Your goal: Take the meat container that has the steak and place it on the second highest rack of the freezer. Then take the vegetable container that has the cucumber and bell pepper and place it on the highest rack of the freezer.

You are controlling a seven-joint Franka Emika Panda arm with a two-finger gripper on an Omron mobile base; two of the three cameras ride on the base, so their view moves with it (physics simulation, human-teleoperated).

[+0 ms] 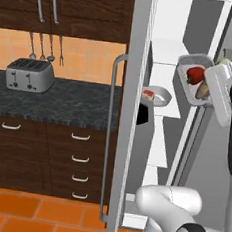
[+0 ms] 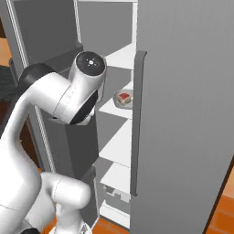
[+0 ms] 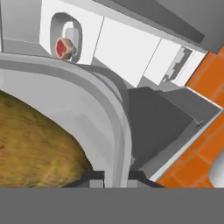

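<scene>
Hand [image 3: 116, 175] clamped on vegetable container [image 1: 187, 80] rim | freezer [image 1: 166, 62] door [image 1: 130, 114] beside | steak [image 1: 148, 95] shelved

This is a home kitchen. Dark wood cabinets [image 1: 73, 3] and drawers [image 1: 78, 159] flank a speckled dark counter [image 1: 74, 104] holding a silver toaster [image 1: 29, 74], with utensils [image 1: 45, 48] hanging on an orange tiled wall. The floor [image 1: 28, 212] has orange tiles, and a tall grey freezer [image 2: 183, 114] stands open.

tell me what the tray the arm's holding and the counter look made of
Vegetable container: looks like smooth plastic or metal, given its plain matte grey, thin rounded rim; can't tell which. Counter: likely polished stone such as granite, given its dark surface with fine pale speckles.
</scene>
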